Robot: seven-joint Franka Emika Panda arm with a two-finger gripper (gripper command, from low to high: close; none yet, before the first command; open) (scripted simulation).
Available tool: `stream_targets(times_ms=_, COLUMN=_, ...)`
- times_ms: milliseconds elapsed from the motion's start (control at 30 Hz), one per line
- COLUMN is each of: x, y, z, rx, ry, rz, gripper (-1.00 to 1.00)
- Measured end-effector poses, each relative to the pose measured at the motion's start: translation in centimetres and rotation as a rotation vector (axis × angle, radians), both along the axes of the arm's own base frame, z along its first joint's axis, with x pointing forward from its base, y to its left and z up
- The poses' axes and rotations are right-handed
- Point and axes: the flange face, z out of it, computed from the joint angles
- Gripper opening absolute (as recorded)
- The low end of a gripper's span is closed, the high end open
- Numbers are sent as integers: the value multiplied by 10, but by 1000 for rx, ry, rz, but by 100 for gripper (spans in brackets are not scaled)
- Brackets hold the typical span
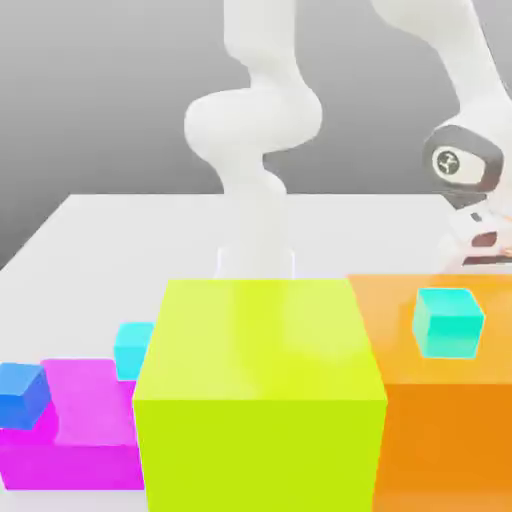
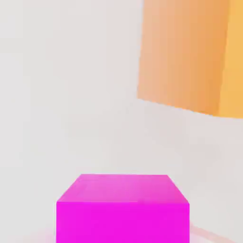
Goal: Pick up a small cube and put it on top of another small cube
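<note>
Magenta fills the near part of the hand view: the pink cube (image 2: pixel 122 209) sits right at the claw, and with the claw closed but not fully shut, I judge it is pinching that cube. In the exterior view the hand (image 1: pixel 478 235) hangs at the exterior view's right, behind the orange block (image 1: pixel 440 400), with the white table (image 1: pixel 120 230) beneath it; the pink cube itself cannot be made out there. From the claw, a face of the orange block (image 2: pixel 185 52) lies ahead and close, with bare table between.

A teal cube (image 1: pixel 448 322) rests on top of the orange block, just in front of the claw and near it; a second teal cube (image 1: pixel 132 348) lies well away, past the lime block (image 1: pixel 260 390). The nearer one looks the likely target.

Risks, as I judge them: the carried cube could clip the orange block's edge if the claw crosses too low, knocking it askew in the grip. Releasing off-centre, or with the cube tilted, would let it slide off the small teal top. A nudge could also push the teal cube along the block.
</note>
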Motion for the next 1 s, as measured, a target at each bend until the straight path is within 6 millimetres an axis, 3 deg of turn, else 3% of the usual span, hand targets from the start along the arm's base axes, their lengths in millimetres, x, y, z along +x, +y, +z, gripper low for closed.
stream_targets(times_ms=167, x=-2, y=52, z=30, rx=109, ry=97, rz=112, gripper=-100)
stream_targets(times_ms=267, x=47, y=51, z=52, rx=181, ry=84, rz=32, gripper=-100)
stream_targets(times_ms=367, x=106, y=35, z=76, rx=249, ry=47, rz=-79, gripper=-100)
stream_targets(times_ms=400, x=130, y=20, z=84, rx=256, ry=27, rz=-139, gripper=-100)
stream_targets(times_ms=467, x=181, y=-31, z=98, rx=244, ry=-25, rz=-303, gripper=-100)
stream_targets(times_ms=567, x=248, y=-134, z=120, rx=209, ry=-104, rz=-586, gripper=-100)
stream_targets(times_ms=667, x=286, y=-243, z=143, rx=169, ry=-180, rz=-866, gripper=-100)
stream_targets(times_ms=767, x=283, y=-331, z=151, rx=103, ry=-207, rz=-1087, gripper=-100)
stream_targets(times_ms=833, x=269, y=-344, z=152, rx=65, ry=-208, rz=-1150, gripper=-100)
stream_targets(times_ms=1000, x=228, y=-417, z=147, rx=-29, ry=-199, rz=-1398, gripper=-100)
